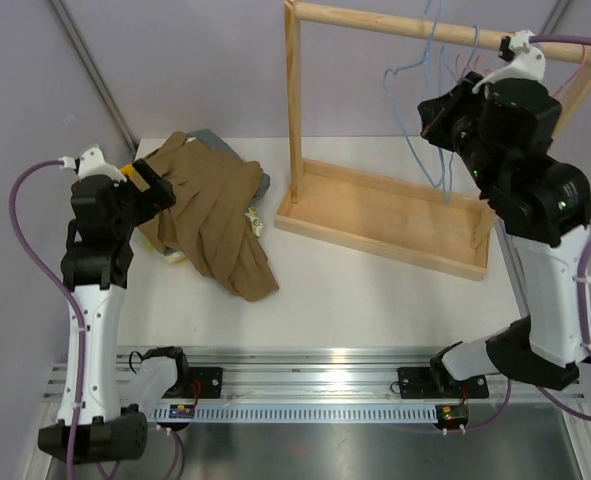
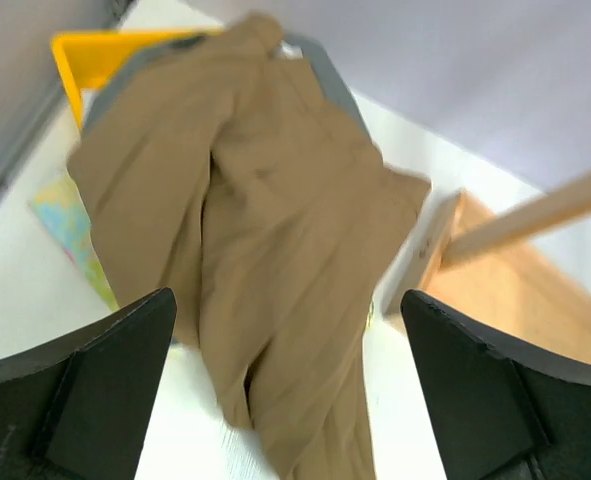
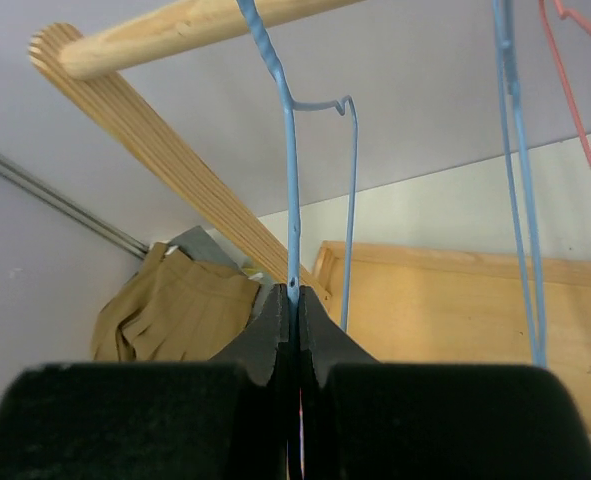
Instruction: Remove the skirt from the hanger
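The tan pleated skirt [image 1: 215,215] lies crumpled on the white table at the left, off the hanger; it also shows in the left wrist view [image 2: 275,250] and far off in the right wrist view [image 3: 175,305]. My left gripper [image 1: 153,182] is open and empty well above the skirt's left edge, its jaws wide apart [image 2: 287,300]. My right gripper [image 1: 445,110] is shut on the thin wire of a bare blue hanger [image 3: 291,180], up near the rod of the wooden rack [image 1: 405,20]. The hanger [image 1: 415,120] hangs from the rod.
The wooden rack's tray base [image 1: 375,215] stands at the back right. Another blue hanger [image 3: 515,180] and a red one [image 3: 575,90] hang on the rod. A yellow item [image 2: 95,55], grey cloth [image 2: 325,75] and a patterned piece [image 2: 60,215] lie under the skirt.
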Action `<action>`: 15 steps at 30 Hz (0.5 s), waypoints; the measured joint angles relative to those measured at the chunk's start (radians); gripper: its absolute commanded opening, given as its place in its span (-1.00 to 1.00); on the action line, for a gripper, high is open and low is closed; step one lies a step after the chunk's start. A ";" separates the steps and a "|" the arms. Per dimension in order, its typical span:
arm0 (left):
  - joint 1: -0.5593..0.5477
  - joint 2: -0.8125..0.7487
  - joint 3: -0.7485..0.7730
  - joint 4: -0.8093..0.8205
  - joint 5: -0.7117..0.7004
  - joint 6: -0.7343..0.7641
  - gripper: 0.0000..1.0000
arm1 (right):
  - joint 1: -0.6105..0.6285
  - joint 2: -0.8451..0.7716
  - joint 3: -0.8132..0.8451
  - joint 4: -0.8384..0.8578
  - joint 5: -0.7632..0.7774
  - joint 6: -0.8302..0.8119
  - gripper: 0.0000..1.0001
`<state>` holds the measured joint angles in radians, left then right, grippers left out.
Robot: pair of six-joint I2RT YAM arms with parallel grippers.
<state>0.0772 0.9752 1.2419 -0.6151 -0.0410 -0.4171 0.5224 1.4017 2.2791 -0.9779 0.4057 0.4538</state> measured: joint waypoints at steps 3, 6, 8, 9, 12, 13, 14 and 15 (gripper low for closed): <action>-0.002 -0.120 -0.136 -0.011 0.060 0.024 0.98 | -0.009 0.083 0.023 0.008 0.019 -0.013 -1.00; -0.004 -0.210 -0.245 -0.044 0.090 0.036 0.98 | -0.050 0.137 0.026 0.008 0.005 -0.009 -1.00; -0.004 -0.260 -0.297 -0.053 0.103 0.039 0.98 | -0.103 0.157 0.019 0.011 -0.040 0.003 -1.00; -0.004 -0.278 -0.311 -0.059 0.109 0.040 0.98 | -0.127 0.158 0.008 0.021 -0.060 0.011 -1.00; -0.004 -0.310 -0.334 -0.060 0.117 0.044 0.98 | -0.160 0.130 -0.061 0.054 -0.105 0.031 -1.00; -0.004 -0.316 -0.340 -0.060 0.119 0.044 0.97 | -0.161 0.112 -0.097 0.071 -0.116 0.039 -1.00; -0.004 -0.320 -0.347 -0.055 0.121 0.045 0.98 | -0.161 0.097 -0.123 0.077 -0.124 0.043 -1.00; -0.004 -0.320 -0.356 -0.051 0.121 0.047 0.98 | -0.161 0.077 -0.156 0.083 -0.136 0.049 -0.82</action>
<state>0.0731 0.6548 0.8864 -0.6666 0.0799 -0.3706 0.3618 1.4792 2.1227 -0.8951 0.2699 0.5026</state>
